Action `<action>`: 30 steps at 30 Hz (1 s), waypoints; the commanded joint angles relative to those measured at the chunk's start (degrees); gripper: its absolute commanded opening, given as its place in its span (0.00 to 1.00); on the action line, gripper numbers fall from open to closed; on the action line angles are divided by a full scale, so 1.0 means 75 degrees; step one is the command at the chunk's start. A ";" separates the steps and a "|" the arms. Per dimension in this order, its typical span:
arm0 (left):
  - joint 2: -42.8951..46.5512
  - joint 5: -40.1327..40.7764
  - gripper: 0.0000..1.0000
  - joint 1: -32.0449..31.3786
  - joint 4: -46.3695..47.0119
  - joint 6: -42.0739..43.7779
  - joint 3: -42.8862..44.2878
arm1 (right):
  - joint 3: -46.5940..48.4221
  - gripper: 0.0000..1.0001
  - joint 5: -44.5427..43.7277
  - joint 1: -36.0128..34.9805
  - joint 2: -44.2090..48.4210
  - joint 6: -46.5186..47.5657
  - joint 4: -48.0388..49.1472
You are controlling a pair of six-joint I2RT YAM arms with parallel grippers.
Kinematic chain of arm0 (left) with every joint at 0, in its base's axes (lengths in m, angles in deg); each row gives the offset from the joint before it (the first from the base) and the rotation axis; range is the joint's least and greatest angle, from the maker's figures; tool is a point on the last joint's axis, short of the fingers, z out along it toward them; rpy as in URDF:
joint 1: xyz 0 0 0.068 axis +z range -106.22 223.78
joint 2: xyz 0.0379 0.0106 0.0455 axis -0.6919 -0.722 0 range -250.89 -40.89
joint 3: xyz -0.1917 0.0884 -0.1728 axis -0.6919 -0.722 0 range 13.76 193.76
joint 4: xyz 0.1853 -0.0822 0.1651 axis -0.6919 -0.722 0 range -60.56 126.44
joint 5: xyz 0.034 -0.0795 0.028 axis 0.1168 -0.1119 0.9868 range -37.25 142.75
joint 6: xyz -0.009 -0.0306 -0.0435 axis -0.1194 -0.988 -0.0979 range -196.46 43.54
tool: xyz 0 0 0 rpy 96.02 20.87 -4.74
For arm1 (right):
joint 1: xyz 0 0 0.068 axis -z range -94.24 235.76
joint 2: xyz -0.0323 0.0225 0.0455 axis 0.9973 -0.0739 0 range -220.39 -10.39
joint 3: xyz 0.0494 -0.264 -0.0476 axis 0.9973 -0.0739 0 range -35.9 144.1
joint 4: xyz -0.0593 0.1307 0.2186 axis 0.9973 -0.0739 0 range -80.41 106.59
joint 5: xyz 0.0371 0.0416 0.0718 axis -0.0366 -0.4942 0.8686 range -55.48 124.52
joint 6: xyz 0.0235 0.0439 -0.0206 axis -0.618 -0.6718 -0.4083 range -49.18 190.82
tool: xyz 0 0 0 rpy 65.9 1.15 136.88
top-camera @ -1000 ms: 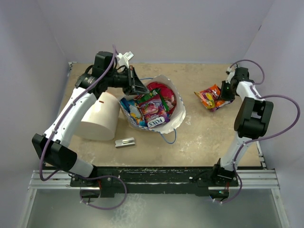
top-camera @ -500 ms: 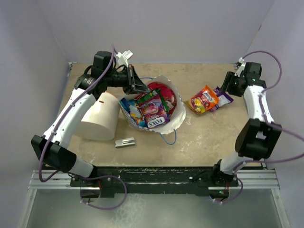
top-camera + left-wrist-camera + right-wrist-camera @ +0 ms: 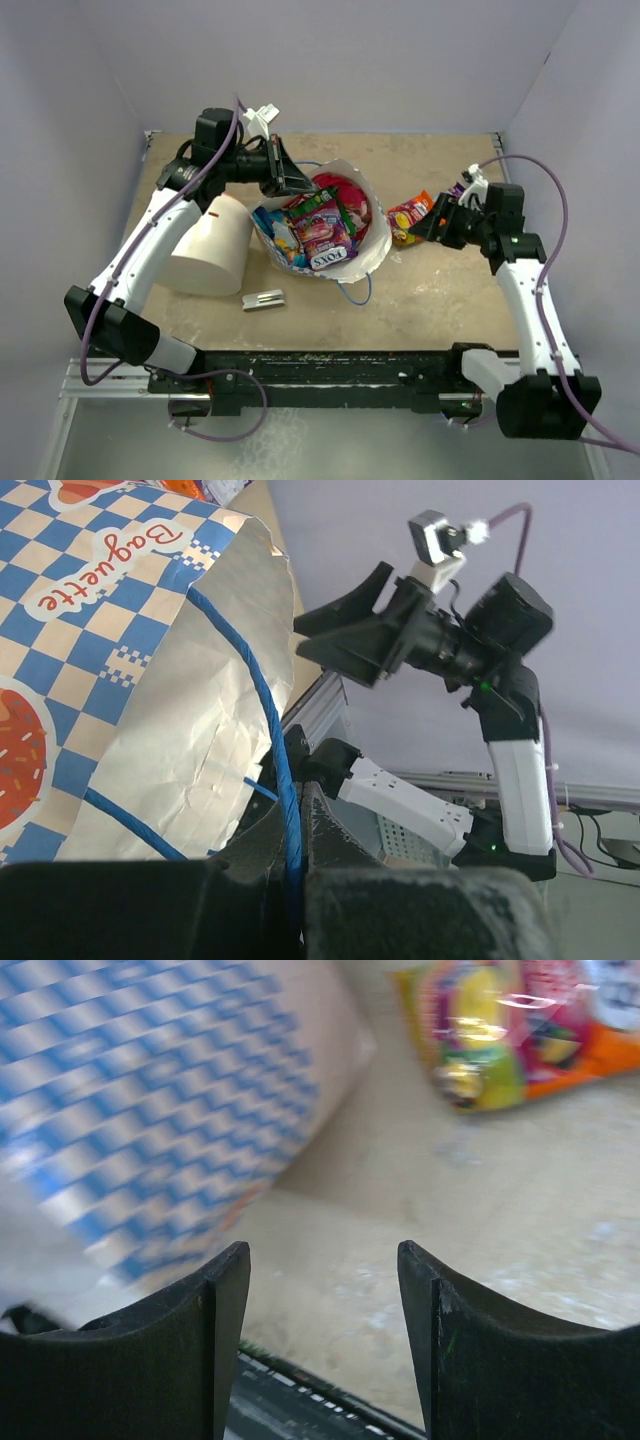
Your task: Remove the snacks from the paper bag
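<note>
The snacks lay jumbled at mixed angles inside the paper bag at the centre of the table, mouth gaping upward. They looked like light, slippery foil, probably best pinched at a crimped edge. The left gripper clamped the bag's blue string handle; the right gripper hung spread and empty beside a loose orange packet.

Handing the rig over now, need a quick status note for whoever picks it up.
Left gripper: shut on the blue string handle of the paper bag, whose mouth is open.
Right gripper: open, empty, well above the table by the orange packet.
Done: orange packet is out, lying right of the bag.
Left: several snack packets (purple, green, red) are in the bag, to be pulled out.
</note>
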 commanded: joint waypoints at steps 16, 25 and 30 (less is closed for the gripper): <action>0.0538 -0.0487 0.00 -0.0053 0.1018 -0.0212 -0.0021 | 0.2496 0.59 -0.4403 -0.6910 -0.0712 -0.0485 0.1701; 0.0856 -0.0646 0.00 -0.0054 0.2085 -0.0355 -0.0173 | 0.1321 0.59 -0.6673 -0.7809 -0.1619 0.0481 0.3368; 0.0944 -0.0675 0.00 -0.0070 0.2510 -0.0573 -0.0335 | 0.1005 0.60 -0.7586 -0.7837 -0.2275 0.0279 0.3729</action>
